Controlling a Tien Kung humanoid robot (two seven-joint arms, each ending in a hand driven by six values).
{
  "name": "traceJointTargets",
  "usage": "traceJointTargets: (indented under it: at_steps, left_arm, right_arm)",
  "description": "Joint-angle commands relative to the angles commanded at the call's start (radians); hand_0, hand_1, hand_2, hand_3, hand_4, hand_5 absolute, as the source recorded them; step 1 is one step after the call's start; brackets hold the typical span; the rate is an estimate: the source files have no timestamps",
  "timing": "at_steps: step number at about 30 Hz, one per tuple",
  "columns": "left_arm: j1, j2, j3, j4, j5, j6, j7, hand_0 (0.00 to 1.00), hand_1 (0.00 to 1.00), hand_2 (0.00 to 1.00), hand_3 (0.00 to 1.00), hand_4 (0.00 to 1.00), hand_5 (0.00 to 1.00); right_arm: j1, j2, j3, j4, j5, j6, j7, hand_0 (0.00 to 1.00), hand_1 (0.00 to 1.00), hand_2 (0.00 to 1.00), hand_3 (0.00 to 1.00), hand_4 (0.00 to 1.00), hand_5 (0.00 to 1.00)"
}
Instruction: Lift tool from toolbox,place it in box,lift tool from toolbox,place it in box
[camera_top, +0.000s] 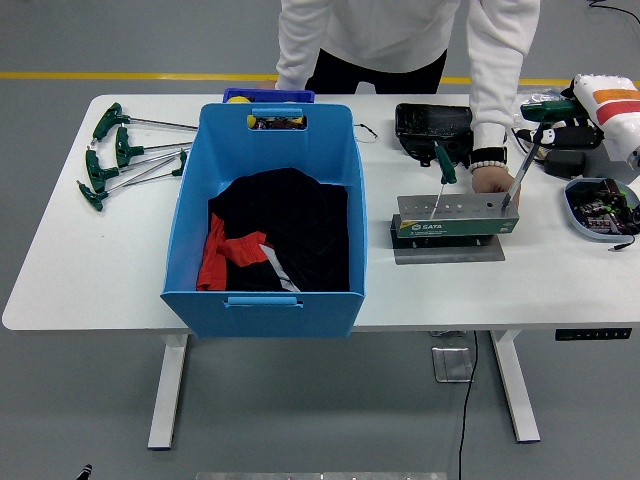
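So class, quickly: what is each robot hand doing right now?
Left hand: not in view.
Right hand: closed on the green-handled T-wrench, whose tip is in the tool holder.

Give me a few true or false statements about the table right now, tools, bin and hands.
1. The blue plastic bin holds black and red cloth. True.
2. The green-handled T wrenches lie right of the bin. False: they lie left of it.
3. A person's hand rests behind the grey metal tool stand. True.
4. The tool stand is empty. False: two green-handled tools stand in it.
5. The robot's right hand grips the tilted tool's green handle. True.
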Motion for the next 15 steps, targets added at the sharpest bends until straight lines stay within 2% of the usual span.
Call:
traceJointTargets:
  at_steps: [4,5,15]
  left_arm:
    - [0.003,0.0,0.003,0.001,-0.007,-0.001,-0.003,0.746,0.787,0.821,0.734,0.746,0.65]
    - [0.003,0.0,0.003,0.002,-0.009,-0.001,-0.003,0.743,0.785,0.822,0.734,0.745,0.65]
    - [0.011,0.002,0.004,0.003,-0.014,0.0,-0.004,0.742,0.783,0.817,0.735,0.747,0.652]
  right_arm:
    - [0.004,-0.025,0.009,0.047,-0.01,0.015,-0.007,0.06,0.002,0.002,0.002,0.87,0.621]
    - [0.005,-0.032,0.012,0.061,-0.013,0.018,-0.008,0.064,0.002,0.002,0.002,0.786,0.579]
    - [0.01,-0.087,0.071,0.188,-0.053,0.036,-0.015,0.065,0.002,0.002,0.002,0.775,0.586]
